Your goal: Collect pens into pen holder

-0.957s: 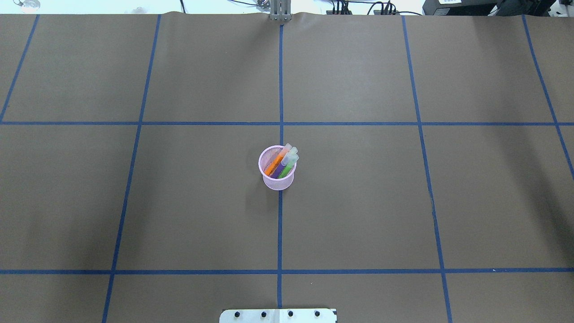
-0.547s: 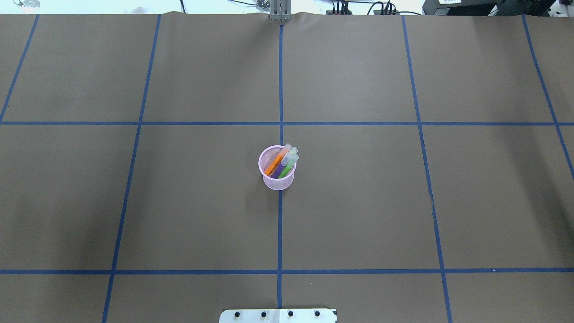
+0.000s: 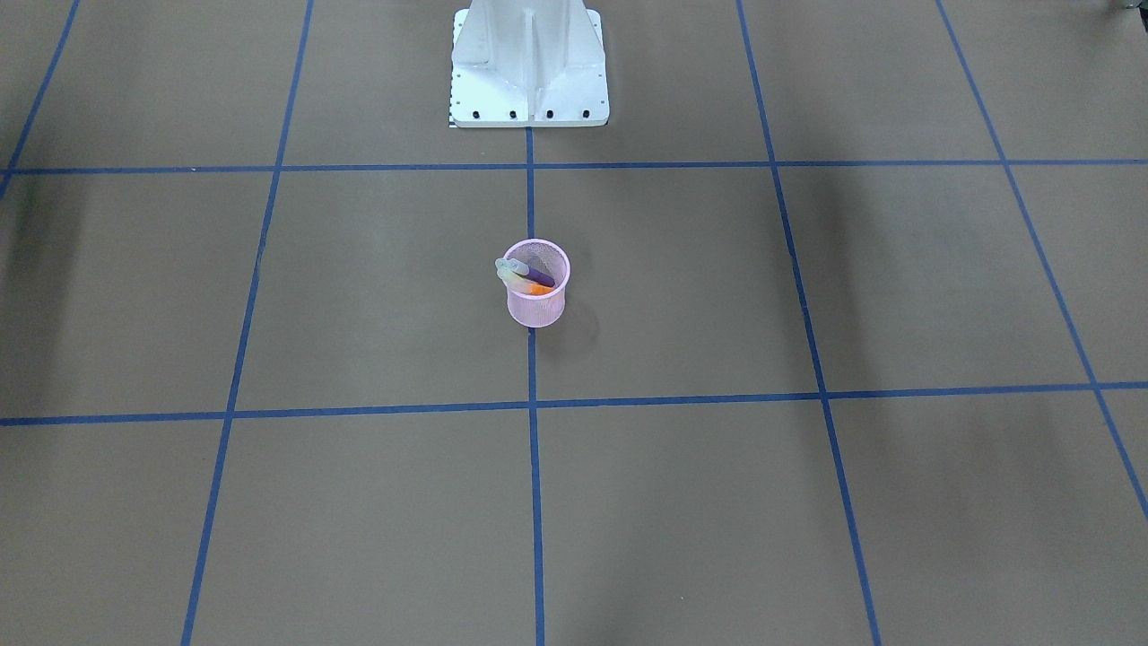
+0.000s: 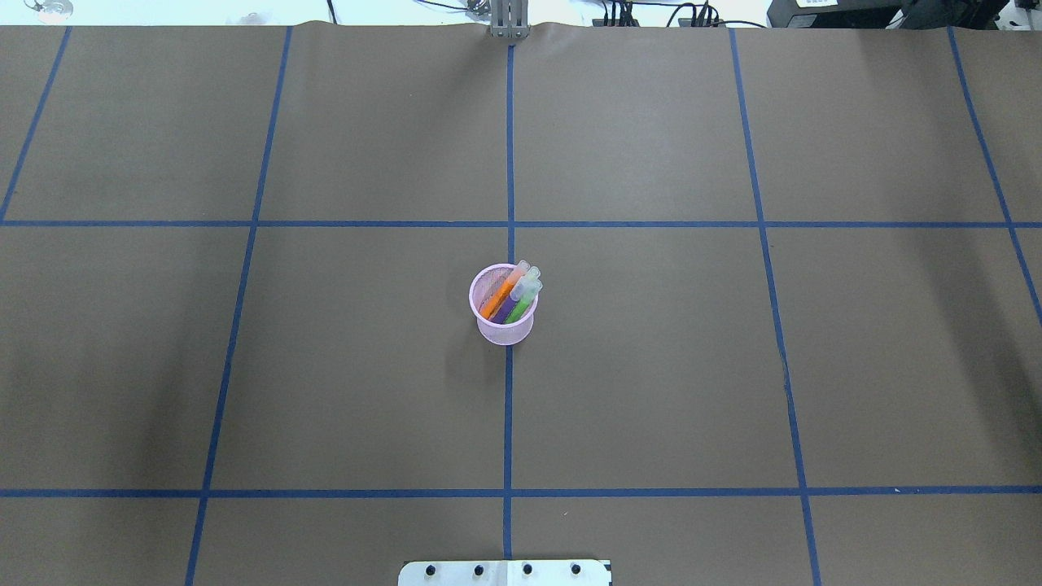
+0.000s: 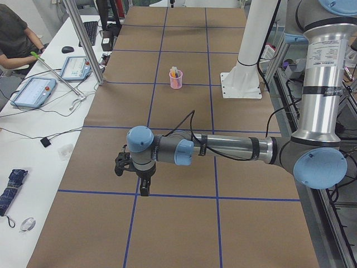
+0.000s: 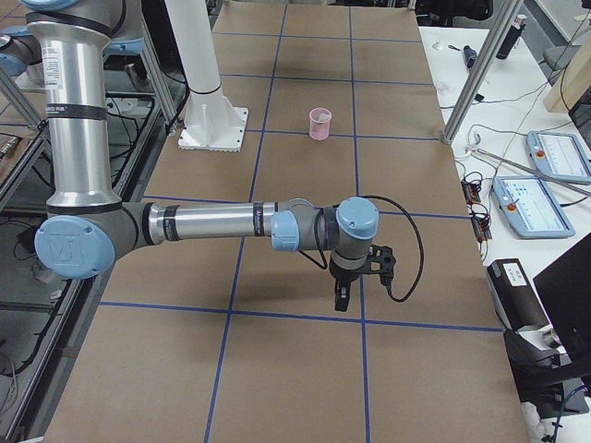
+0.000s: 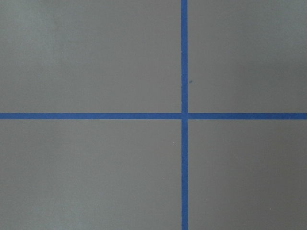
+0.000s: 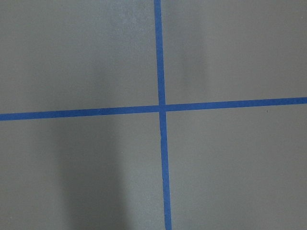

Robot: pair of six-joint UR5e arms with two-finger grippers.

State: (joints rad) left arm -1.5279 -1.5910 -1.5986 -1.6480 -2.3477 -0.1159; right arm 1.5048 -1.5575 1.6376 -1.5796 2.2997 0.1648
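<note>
Brown paper covers the bench [image 4: 651, 366], ruled into rectangles by blue tape lines [image 4: 510, 146]. At its centre, on one of these lines, the small pink wire-mesh cylindrical pen holder [image 4: 505, 331] stands upright. Inside it are three pens: a short orange pen [image 4: 498, 299], a short purple pen [image 4: 508, 308] and a short green pen [image 4: 520, 309]. They lie side by side and lean against the rim, and their pale translucent cap ends stick out above it. No pen shows on the paper in any view.

Both arms reach out low over the bench, well apart from the pen holder. The left claw [image 5: 144, 191] and the right claw [image 6: 341, 302] each point down near a tape crossing. They appear only in the side views, so it cannot be told whether their jaws are apart or together. Both wrist cameras show only paper and crossing tape, with no pen below either claw.

Judged from this layout, the collecting is done, since all three pens are in the pen holder. As far as the views show, nothing is left to pick up.
</note>
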